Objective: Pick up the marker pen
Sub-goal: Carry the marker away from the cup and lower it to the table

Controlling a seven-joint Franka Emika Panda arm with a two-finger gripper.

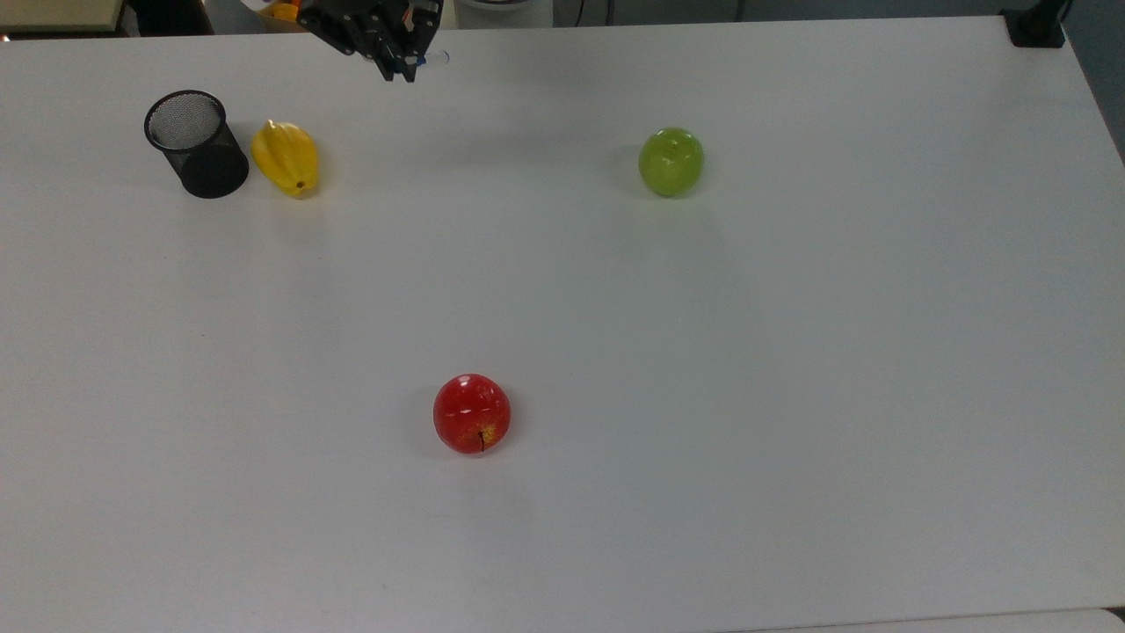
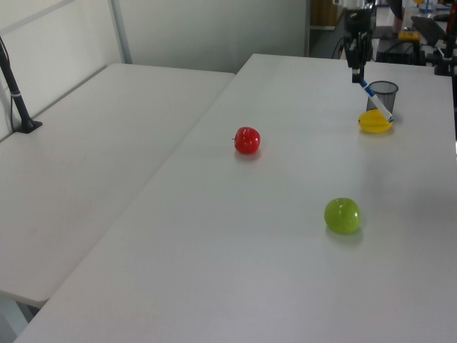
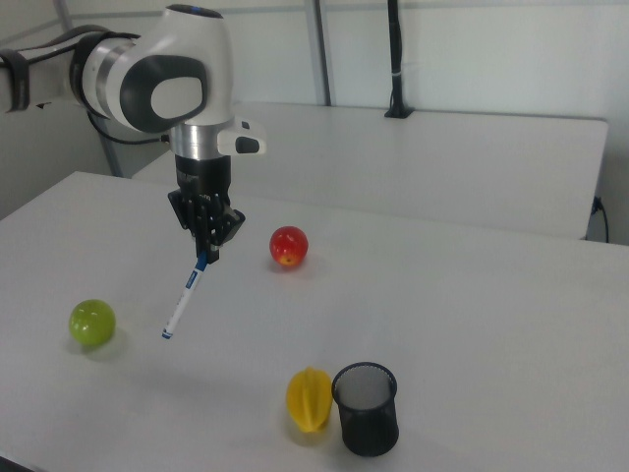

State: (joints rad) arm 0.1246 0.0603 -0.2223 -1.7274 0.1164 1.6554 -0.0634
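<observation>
White arm (image 3: 157,74), black fingers (image 3: 206,231)

a lab or office workroom: plain white tables (image 2: 107,143) pushed together, bare pale walls (image 3: 491,59), a clamped black pole (image 2: 14,89), and cluttered equipment (image 2: 418,32) beyond the table's far end.

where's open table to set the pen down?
Wide bare stretch between the red apple and green apple, and everything on the top view's right. Crowded only by the mesh cup and yellow fruit, side by side.

Black wire-mesh cup (image 3: 366,408); glossy apples (image 1: 472,413); smooth matt table (image 1: 791,352)
</observation>
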